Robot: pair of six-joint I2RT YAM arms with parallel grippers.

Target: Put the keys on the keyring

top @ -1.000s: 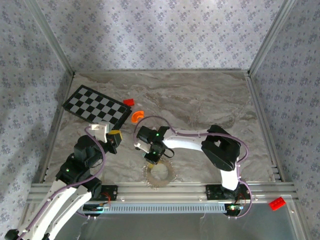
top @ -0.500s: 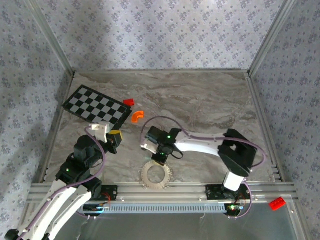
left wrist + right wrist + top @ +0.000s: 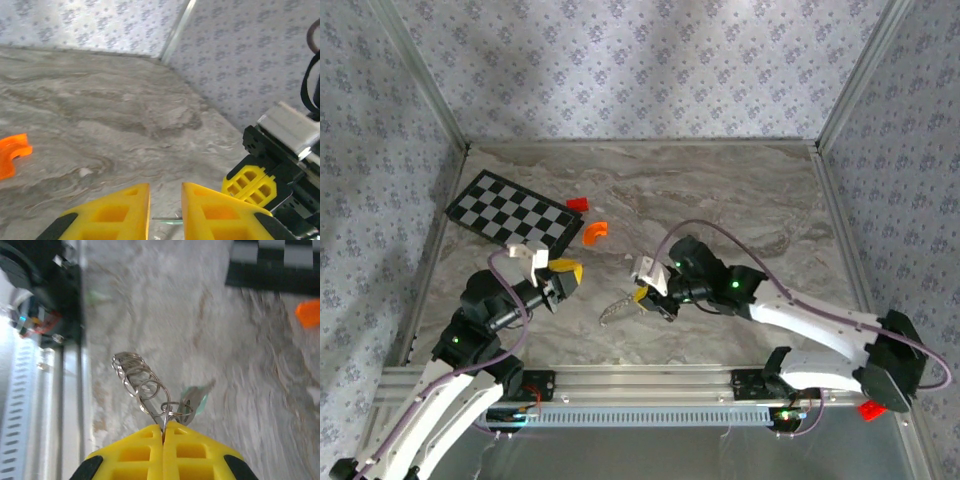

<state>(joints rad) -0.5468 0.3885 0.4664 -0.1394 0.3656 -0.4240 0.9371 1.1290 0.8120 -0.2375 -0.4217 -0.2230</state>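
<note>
One keyring and one key are just off the right gripper's tips. Away from it lie one orange bit, two red blocks and one checkerboard.

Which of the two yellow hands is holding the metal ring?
The right hand, its fingers shut on the keyring; the left hand sits apart from it.

The keyring is partly hidden between the right fingers; the pale key behind it is blurred.
</note>
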